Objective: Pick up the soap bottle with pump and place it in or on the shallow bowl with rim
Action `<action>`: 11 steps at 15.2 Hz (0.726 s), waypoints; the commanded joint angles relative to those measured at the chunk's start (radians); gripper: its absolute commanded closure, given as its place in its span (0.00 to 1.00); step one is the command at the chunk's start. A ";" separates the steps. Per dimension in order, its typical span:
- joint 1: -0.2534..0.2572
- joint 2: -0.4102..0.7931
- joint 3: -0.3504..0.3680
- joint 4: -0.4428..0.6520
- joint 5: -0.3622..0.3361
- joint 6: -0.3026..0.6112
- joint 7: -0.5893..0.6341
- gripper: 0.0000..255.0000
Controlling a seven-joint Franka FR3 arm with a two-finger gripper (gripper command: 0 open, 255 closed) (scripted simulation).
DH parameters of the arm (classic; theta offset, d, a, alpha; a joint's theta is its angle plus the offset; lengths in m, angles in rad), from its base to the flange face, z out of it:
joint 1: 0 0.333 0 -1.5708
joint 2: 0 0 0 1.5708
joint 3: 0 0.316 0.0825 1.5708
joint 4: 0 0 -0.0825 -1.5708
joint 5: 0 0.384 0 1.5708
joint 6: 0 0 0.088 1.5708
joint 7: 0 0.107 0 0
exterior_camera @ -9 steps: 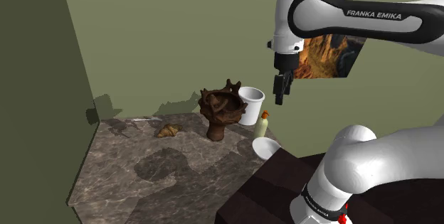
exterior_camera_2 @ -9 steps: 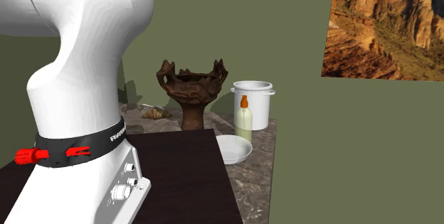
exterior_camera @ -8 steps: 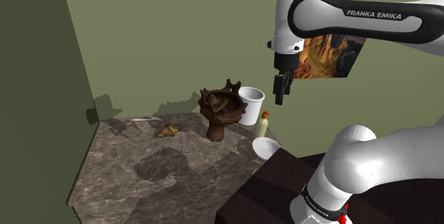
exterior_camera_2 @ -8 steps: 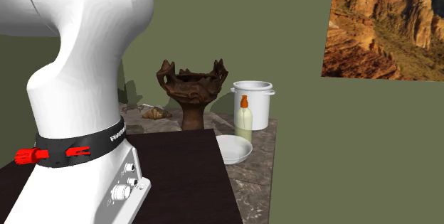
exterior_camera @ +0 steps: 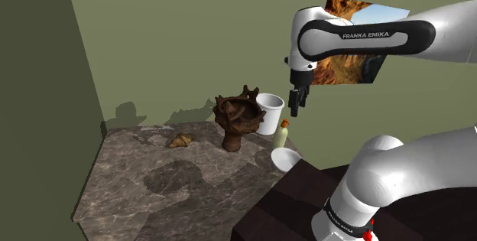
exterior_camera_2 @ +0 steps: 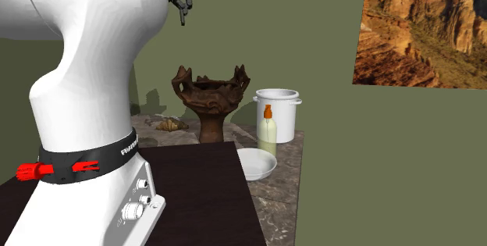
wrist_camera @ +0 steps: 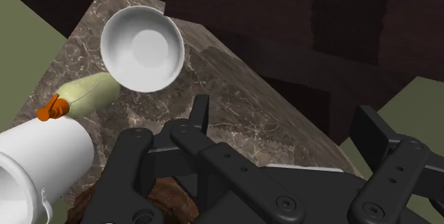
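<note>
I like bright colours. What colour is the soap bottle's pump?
Orange pump on the pale greenish soap bottle; clearest in the second exterior view.

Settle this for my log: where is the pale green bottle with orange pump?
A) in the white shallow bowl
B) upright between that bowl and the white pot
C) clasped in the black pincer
B: the pale green pump bottle stands between the white shallow bowl and the white pot.
</note>
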 commanded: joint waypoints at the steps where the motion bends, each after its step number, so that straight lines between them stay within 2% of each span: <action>1: -0.015 0.040 -0.028 -0.017 -0.025 0.069 -0.017 0.00; 11: -0.080 0.334 -0.177 -0.003 -0.113 0.405 -0.109 0.00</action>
